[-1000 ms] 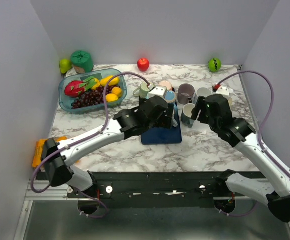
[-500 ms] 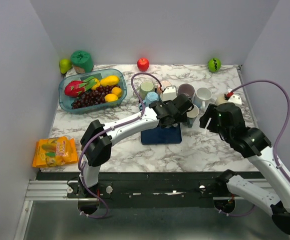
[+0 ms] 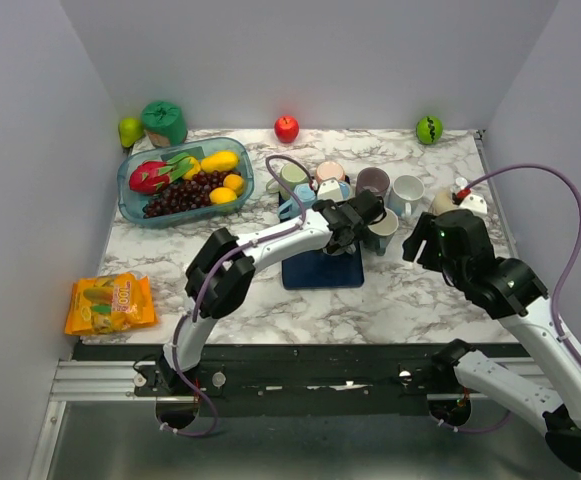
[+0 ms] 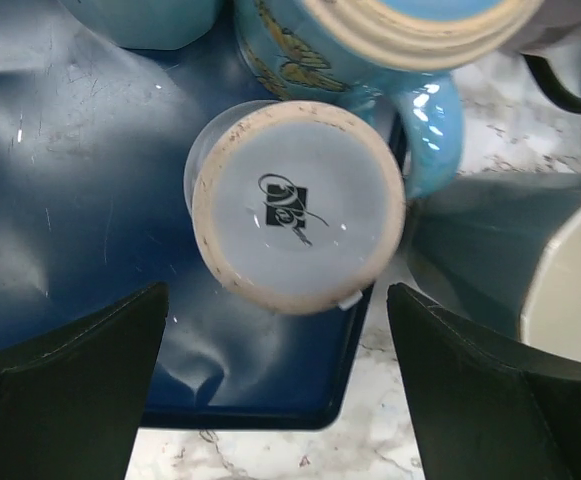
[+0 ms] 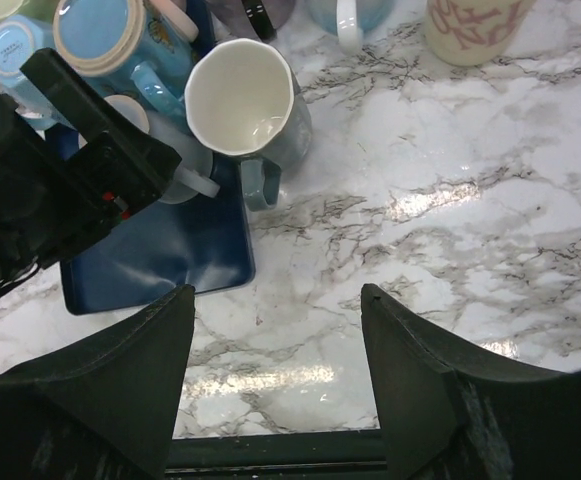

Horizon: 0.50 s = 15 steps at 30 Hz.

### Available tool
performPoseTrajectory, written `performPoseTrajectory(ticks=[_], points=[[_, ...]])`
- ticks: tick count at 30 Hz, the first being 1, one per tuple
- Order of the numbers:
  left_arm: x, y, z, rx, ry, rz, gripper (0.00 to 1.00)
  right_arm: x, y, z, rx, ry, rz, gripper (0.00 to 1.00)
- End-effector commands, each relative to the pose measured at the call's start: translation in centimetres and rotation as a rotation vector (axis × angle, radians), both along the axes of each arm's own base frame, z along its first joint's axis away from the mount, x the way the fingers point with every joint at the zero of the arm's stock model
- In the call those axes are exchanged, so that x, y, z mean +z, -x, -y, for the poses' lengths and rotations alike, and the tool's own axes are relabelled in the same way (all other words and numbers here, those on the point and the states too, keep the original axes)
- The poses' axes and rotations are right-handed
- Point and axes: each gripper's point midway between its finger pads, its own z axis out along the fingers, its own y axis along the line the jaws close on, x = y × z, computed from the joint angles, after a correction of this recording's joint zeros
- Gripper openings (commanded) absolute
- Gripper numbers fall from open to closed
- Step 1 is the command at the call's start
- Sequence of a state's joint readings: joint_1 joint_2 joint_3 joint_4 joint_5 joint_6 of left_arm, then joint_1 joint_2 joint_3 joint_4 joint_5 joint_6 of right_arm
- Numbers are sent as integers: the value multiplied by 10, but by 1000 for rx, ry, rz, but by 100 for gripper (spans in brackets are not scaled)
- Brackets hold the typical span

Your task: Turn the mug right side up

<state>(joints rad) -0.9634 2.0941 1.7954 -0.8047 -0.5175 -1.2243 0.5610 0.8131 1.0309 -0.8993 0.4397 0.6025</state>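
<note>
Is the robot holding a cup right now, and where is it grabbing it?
No, nothing is held. The left gripper hangs open over the upside-down mug, and the right gripper is open too.

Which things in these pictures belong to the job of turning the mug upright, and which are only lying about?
For the job: the upside-down mug, the blue mat under it, the open left gripper above it.
Lying about: the upright grey mug, the fruit tray, the snack bag, the red apple.
</note>
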Motion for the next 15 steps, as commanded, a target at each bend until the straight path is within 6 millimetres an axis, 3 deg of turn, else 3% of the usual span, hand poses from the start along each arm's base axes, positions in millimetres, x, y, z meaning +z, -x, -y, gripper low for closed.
performPoseTrajectory(ticks=[1, 4, 11, 15], points=[[-9, -14, 0, 70, 23, 0, 99, -1, 7, 10, -29, 16, -9, 75], [-15, -18, -4, 76, 15, -2, 98, 0, 9, 13, -35, 21, -8, 75], [-22, -11, -16, 17, -18, 2, 75, -1, 11, 16, -46, 24, -5, 75], [-29, -1, -27, -19, -33, -3, 68, -3, 10, 14, -46, 15, -11, 75]])
